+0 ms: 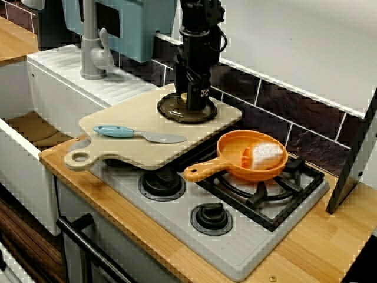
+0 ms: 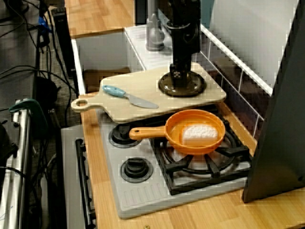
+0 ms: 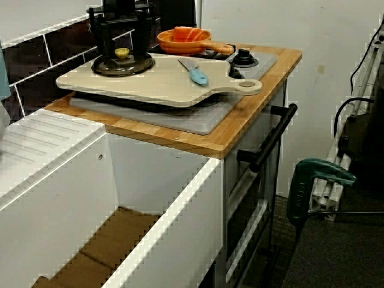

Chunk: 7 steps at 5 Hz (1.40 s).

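Note:
My black gripper (image 1: pixel 194 101) stands upright over a dark round lid (image 1: pixel 171 109) on a pale wooden cutting board (image 1: pixel 129 118). In the view from the sink side, its fingers (image 3: pixel 105 42) straddle the lid's yellow knob (image 3: pixel 122 53) with a gap on each side, so the gripper (image 3: pixel 122 47) is open. A knife with a light blue handle (image 1: pixel 139 134) lies on the board in front of the lid. To the right, an orange pan (image 1: pixel 228 142) sits on the stove grate and holds a white and orange piece (image 1: pixel 265 155).
The board overhangs a grey stove top (image 1: pixel 177 224) with two black dials (image 1: pixel 211 217). A white sink basin (image 3: pixel 150 198) and a grey tap (image 1: pixel 91 53) lie to the left. A dark slanted panel (image 1: pixel 353 165) stands at the right. Tiled wall runs behind.

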Available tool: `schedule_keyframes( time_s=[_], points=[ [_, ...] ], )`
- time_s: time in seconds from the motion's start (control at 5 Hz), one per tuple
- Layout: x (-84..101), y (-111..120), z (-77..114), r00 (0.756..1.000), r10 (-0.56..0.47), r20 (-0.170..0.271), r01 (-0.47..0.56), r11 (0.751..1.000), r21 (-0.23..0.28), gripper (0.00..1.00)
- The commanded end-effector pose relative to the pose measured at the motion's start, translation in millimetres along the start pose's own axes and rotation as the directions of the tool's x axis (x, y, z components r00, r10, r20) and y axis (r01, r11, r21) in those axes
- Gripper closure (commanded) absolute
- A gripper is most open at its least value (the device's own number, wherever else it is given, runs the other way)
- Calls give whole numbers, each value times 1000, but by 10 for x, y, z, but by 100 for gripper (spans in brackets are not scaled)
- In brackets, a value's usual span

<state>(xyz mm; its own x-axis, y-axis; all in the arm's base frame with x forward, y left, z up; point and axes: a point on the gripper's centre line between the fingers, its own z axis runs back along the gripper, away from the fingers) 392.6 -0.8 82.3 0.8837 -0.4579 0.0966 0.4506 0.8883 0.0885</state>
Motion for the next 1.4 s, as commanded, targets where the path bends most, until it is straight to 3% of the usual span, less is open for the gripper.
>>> schedule_keyframes(
  time_s=[0.0,0.2,0.6,0.8,1.2],
  points=[
    [15,9,82,1000,9,26,-9,1000,-3,100],
    [-3,-36,93,1000,3,24,-3,1000,-10,100],
    [20,-103,412,997,-6,78,8,999,-36,100],
    [62,-242,601,994,-37,107,43,997,-58,100],
    [136,-712,757,980,-142,140,153,986,-73,100]
  ],
)
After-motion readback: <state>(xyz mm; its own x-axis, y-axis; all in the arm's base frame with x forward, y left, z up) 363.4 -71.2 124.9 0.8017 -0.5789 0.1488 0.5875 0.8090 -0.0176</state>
